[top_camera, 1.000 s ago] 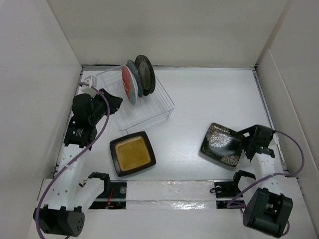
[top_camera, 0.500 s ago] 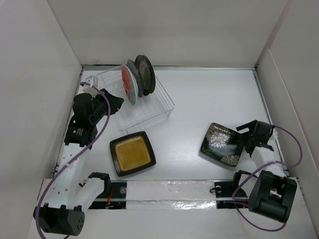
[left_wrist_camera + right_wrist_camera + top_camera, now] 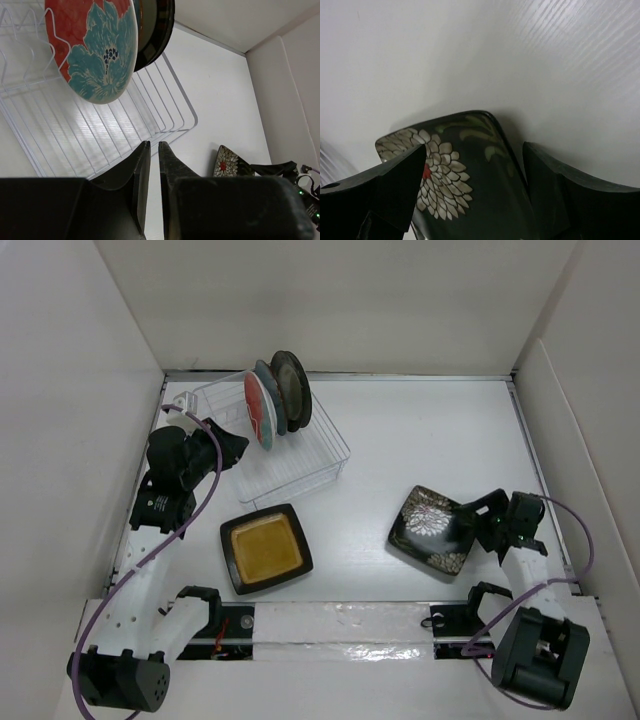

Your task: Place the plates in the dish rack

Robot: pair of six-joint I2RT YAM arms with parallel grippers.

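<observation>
**Right pincer (image 3: 476, 523) at the floral plate (image 3: 425, 530)**
We see jaws apart astride the plate, now slid left; left pincer (image 3: 154, 146) nearly together.

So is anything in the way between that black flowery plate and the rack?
Nothing visible. Only bare table lies between the floral plate and the rack. The brown plate sits off to one side, and the rack's near slots are free.

Top external: fixed, high, looking down over the whole table (image 3: 420, 440).
Left wrist: raised beside the dish rack (image 3: 100, 145), facing across it.
Right wrist: close on the black floral plate (image 3: 470, 165) (visible in all three views).
</observation>
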